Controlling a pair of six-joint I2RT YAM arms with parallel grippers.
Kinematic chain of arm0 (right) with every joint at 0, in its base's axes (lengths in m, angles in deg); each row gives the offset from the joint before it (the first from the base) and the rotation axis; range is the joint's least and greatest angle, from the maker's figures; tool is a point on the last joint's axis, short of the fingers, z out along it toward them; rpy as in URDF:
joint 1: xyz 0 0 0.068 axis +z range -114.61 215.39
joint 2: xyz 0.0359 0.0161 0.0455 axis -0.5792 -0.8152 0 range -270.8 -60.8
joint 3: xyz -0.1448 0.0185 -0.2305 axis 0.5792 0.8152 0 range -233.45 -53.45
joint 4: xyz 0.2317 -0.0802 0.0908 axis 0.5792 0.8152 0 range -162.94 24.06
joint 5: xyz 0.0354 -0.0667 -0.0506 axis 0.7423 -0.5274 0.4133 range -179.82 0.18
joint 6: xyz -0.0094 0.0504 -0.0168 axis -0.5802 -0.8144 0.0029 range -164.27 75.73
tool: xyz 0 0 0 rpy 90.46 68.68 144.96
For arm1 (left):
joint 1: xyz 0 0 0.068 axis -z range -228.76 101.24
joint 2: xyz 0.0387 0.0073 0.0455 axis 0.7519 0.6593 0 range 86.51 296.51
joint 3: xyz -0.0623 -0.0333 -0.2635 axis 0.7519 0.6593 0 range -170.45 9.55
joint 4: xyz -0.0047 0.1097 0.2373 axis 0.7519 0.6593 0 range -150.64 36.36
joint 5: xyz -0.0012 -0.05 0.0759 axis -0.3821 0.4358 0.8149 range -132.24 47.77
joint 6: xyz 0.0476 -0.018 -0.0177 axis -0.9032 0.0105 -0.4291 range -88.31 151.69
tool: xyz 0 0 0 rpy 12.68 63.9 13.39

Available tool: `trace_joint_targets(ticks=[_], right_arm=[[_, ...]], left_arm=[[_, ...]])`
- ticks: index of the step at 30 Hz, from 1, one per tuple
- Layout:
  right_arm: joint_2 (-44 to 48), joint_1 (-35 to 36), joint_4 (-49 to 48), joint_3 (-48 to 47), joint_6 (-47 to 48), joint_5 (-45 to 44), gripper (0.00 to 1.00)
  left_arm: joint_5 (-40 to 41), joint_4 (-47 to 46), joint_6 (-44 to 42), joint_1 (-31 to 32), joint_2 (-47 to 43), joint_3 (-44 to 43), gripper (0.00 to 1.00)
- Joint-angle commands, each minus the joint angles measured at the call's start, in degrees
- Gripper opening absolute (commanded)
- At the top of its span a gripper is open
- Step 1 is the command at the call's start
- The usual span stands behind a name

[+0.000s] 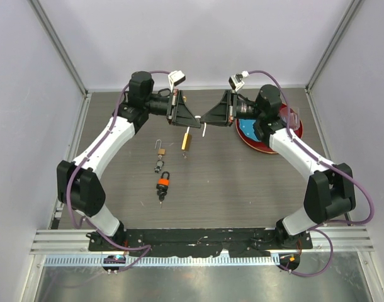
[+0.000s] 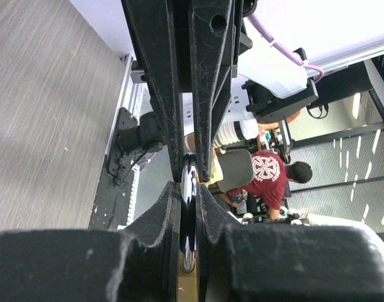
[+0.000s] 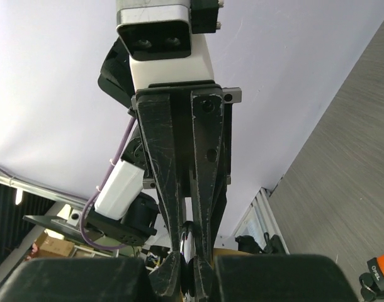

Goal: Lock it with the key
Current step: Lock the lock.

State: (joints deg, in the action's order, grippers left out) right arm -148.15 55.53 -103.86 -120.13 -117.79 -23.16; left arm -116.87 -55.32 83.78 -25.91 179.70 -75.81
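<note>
My left gripper (image 1: 196, 119) and right gripper (image 1: 205, 118) meet tip to tip above the middle back of the table. A brass padlock (image 1: 186, 139) hangs just under the left fingers. In the left wrist view my gripper (image 2: 189, 185) is shut on the padlock's shiny shackle (image 2: 189, 214), with the brass body (image 2: 189, 286) behind it. In the right wrist view my gripper (image 3: 192, 258) is shut on a shiny metal piece (image 3: 190, 242). I cannot tell whether that piece is the key or the shackle.
A small padlock (image 1: 160, 150), a key ring (image 1: 157, 167) and an orange padlock with keys (image 1: 163, 184) lie left of centre. A red plate (image 1: 265, 141) with a clear container (image 1: 293, 117) sits at the right under the right arm.
</note>
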Motion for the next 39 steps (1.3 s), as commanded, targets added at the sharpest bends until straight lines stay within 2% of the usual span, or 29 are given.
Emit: trace_joint_targets(ticks=[1, 5, 8, 11, 13, 15, 19, 21, 24, 30, 34, 39], right_arm=[[2.1, 1.6, 8.5, -2.1, 7.3, 0.4, 0.13], [1.6, 2.4, 10.0, -2.7, 8.4, 0.3, 0.21], [1.2, 3.2, 15.5, -4.0, 12.2, -0.2, 0.22], [1.0, 3.4, 18.3, -4.3, 14.8, -0.8, 0.14], [0.8, 3.5, 18.3, -4.3, 14.9, -0.9, 0.12], [0.7, 3.5, 18.3, -4.3, 14.9, -0.7, 0.02], [0.9, 3.5, 18.4, -4.3, 14.7, -1.3, 0.02], [0.9, 3.4, 18.0, -4.3, 14.0, -2.1, 0.02], [1.0, 3.3, 18.3, -4.3, 13.4, -3.7, 0.02], [1.7, 3.2, 18.6, -4.1, 12.4, -6.4, 0.02], [1.7, 3.1, 19.1, -4.0, 12.3, -7.3, 0.02], [1.2, 3.1, 19.1, -3.7, 12.1, -8.2, 0.02]], left_arm=[[-0.5, -4.1, 2.5, 0.1, -1.3, -2.4, 0.00], [0.4, -4.2, 2.5, 0.0, -1.0, -3.0, 0.00], [0.4, -4.2, 2.7, 0.0, -0.7, -3.3, 0.00], [0.4, -4.4, 2.8, 0.1, -0.6, -3.5, 0.00], [0.4, -4.5, 2.9, 0.1, -0.6, -3.6, 0.00], [0.4, -4.4, 3.0, 0.1, -0.5, -3.5, 0.00], [0.6, -4.5, 3.0, -0.1, -0.3, -3.5, 0.01], [1.2, -4.3, 2.7, -0.8, -0.6, -3.1, 0.07], [2.9, -0.9, 0.8, -2.9, -1.4, -2.2, 0.25], [7.1, 6.1, -5.5, -7.6, -4.1, 0.0, 0.52], [9.8, 8.3, -7.5, -8.8, -4.7, 0.3, 0.62], [13.4, 10.5, -9.6, -9.0, -5.0, 1.2, 0.65]])
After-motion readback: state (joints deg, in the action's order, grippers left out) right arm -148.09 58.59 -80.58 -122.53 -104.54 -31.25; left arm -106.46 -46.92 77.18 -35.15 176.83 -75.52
